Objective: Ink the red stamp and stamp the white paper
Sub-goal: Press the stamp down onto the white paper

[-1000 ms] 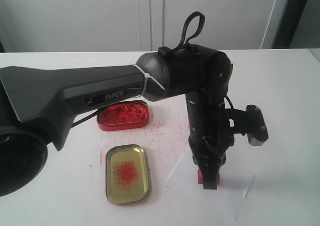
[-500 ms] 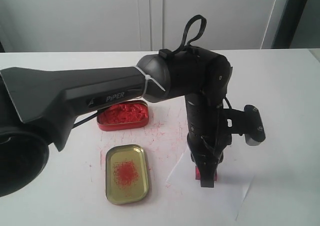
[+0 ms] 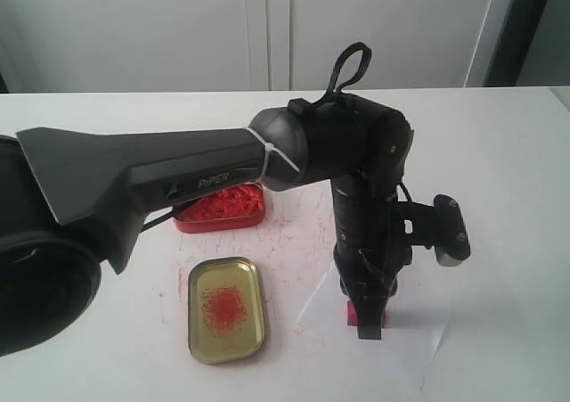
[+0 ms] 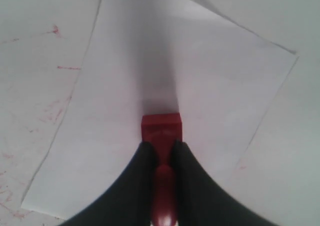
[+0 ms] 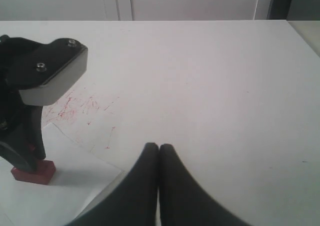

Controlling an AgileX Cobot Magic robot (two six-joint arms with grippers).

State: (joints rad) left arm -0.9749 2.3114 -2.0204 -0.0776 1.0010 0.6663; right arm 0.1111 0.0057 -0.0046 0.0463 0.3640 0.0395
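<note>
— Is there any writing to read here?
— Just one word, "PiPER". It stands in white letters on the dark grey casing of the left arm (image 3: 160, 175), and it shows in the exterior view.
— Whereabouts on the arm?
— On the side of the long link, just short of the white band (image 3: 260, 152) that circles the arm near its joint. The letters run along the link and tilt slightly upward to the right, with a small "i" among capitals
</note>
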